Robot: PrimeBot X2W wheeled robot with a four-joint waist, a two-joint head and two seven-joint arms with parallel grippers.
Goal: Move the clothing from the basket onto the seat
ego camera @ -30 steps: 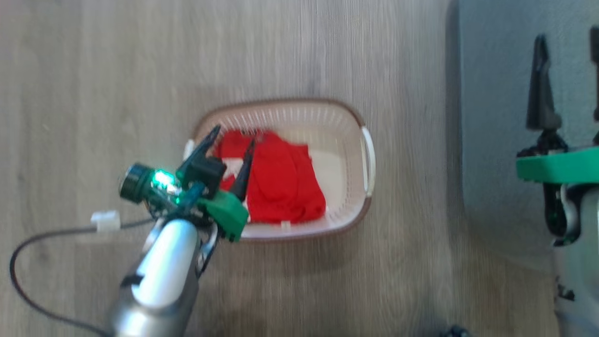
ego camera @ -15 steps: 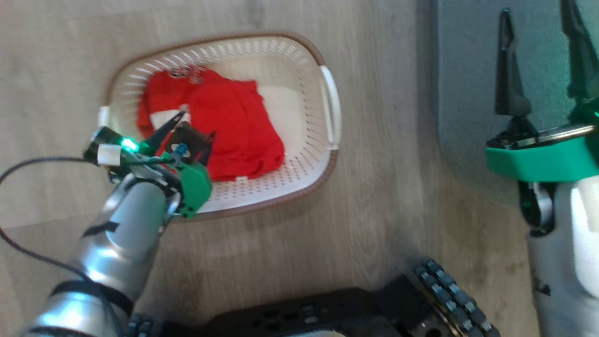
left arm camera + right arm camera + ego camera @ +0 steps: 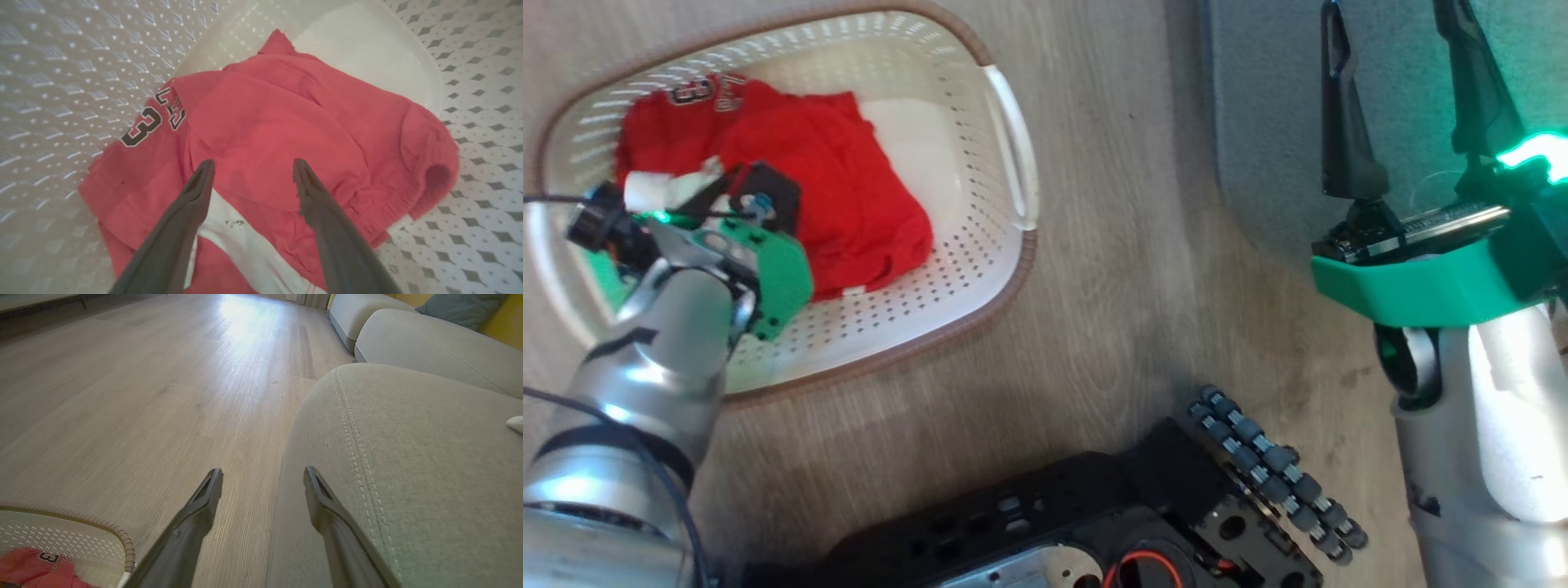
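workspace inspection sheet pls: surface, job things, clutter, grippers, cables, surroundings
surface: pale wood-look floor, bare between basket and seat
job's things: red clothing heaped in the basket; grey seat has no clothing on the part shown
clutter: small white thing on the seat, too little shown to name
grippers: left gripper open, fingers down over the clothing, nothing held; right gripper open and empty, over the seat's edge
cables: thin dark cable running to the left wrist
surroundings: robot's dark wheeled base; more sofa cushions; teal pillow
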